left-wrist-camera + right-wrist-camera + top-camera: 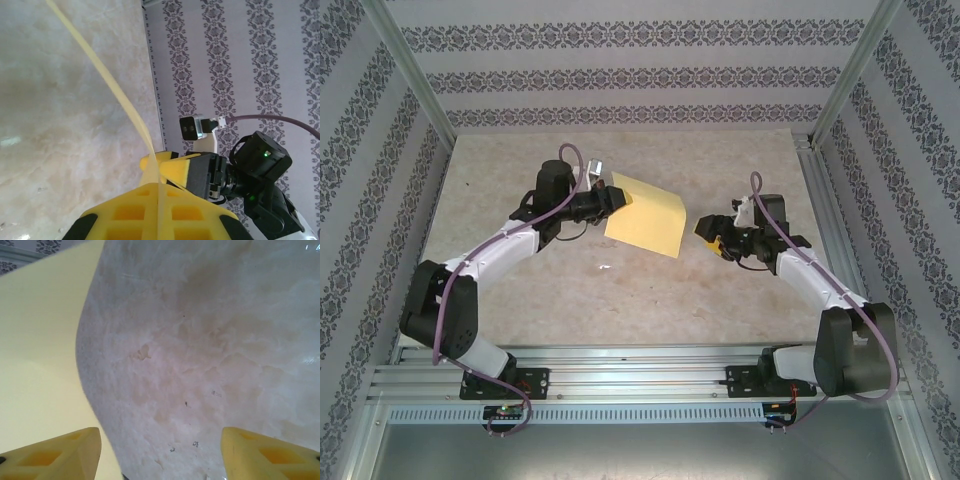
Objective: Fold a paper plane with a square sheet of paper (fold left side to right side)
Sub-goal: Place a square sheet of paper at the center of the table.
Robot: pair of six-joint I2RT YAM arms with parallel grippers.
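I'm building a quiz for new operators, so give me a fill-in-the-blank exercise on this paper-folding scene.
1. The square sheet of paper is coloured ____.
2. The left gripper is ____ on the sheet's edge.
3. The right gripper stands ____ beside the sheet, with nothing between its fingers.
Missing words: yellow; shut; open.
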